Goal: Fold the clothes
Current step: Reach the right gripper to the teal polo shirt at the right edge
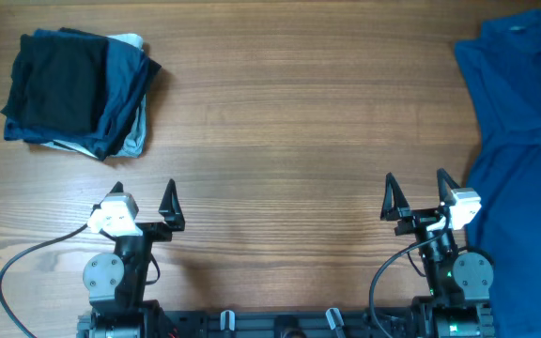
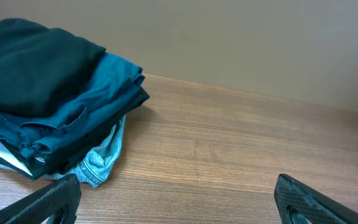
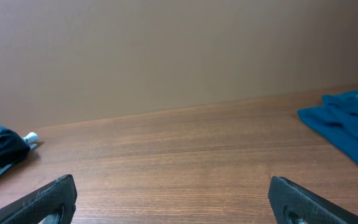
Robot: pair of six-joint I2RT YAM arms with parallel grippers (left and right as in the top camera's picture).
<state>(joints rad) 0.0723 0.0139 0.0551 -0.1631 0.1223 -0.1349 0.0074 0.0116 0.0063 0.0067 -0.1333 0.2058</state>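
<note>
The clothes, a medium-blue polo shirt, lie spread over the table's right edge, running from the far right corner down past my right arm. The right wrist view catches a part of the shirt at its right side. My right gripper stands open near the front edge, just left of the shirt, with bare wood between its fingers. My left gripper is open too, at the front left, far from the shirt, nothing between its fingertips.
A stack of folded garments, black on top over navy and pale grey, sits at the far left; the same stack fills the upper left of the left wrist view. Wooden tabletop stretches between stack and shirt.
</note>
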